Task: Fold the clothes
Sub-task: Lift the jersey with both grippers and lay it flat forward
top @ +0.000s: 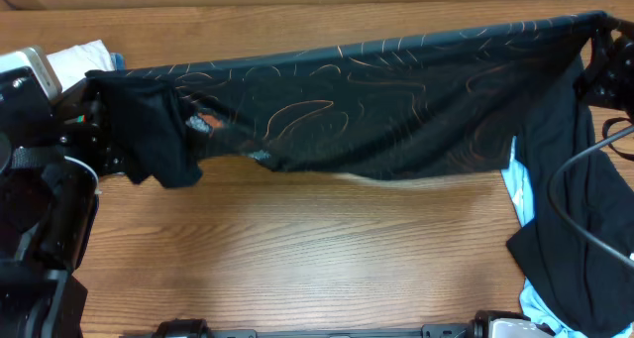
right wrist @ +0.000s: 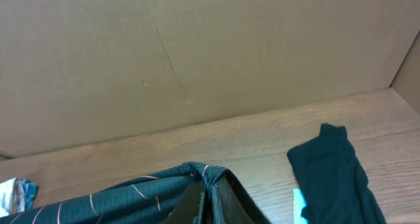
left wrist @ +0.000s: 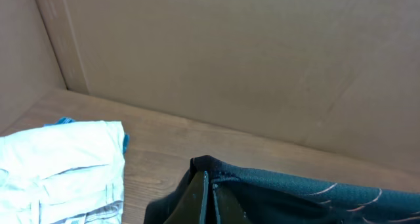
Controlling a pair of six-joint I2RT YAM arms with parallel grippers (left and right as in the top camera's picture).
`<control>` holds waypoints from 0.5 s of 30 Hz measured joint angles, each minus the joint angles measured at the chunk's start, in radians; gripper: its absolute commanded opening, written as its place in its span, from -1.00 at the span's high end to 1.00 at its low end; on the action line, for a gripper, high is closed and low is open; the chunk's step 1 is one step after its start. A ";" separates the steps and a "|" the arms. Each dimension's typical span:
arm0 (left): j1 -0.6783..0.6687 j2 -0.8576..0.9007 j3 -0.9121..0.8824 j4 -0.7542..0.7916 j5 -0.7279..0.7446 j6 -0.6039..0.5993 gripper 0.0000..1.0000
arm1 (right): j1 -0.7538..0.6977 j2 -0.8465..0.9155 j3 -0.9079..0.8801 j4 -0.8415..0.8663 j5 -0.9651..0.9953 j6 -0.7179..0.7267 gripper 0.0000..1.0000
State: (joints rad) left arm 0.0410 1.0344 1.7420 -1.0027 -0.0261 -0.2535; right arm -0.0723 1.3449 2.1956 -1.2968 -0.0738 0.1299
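Note:
The clothes, a black jersey with thin orange contour lines, hang stretched in a long band above the table from left to right. My left gripper is shut on its left corner, and in the left wrist view the fingertips pinch a bunched black edge of the jersey. My right gripper is shut on the far right corner. There the jersey wraps over the closed gripper tips. A sleeve droops near the left arm.
Folded off-white trousers lie at the back left. A plain black garment over light blue cloth lies at the right. A cardboard wall stands behind the wooden table.

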 measured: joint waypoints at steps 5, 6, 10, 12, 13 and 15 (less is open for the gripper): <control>0.000 0.099 0.002 0.037 0.008 0.003 0.92 | 0.000 0.108 0.014 0.002 0.000 0.000 0.92; 0.000 0.138 0.002 0.058 0.013 0.003 0.92 | 0.000 0.151 0.015 0.005 -0.001 0.000 0.92; 0.000 0.325 0.002 0.200 0.053 0.029 0.92 | 0.000 0.357 0.014 0.073 0.002 0.000 0.92; -0.002 0.431 0.001 0.309 0.076 0.041 0.92 | 0.000 0.467 0.009 0.144 0.008 0.000 0.92; -0.002 0.471 0.001 0.358 0.087 0.046 0.92 | 0.000 0.499 0.006 0.168 0.009 0.000 0.92; -0.002 0.550 0.001 0.462 0.115 0.050 0.92 | 0.000 0.563 -0.004 0.218 0.012 0.001 0.92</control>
State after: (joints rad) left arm 0.0391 1.5841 1.7428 -0.5411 0.0891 -0.2039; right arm -0.0719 1.9079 2.1914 -1.0790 -0.0616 0.1307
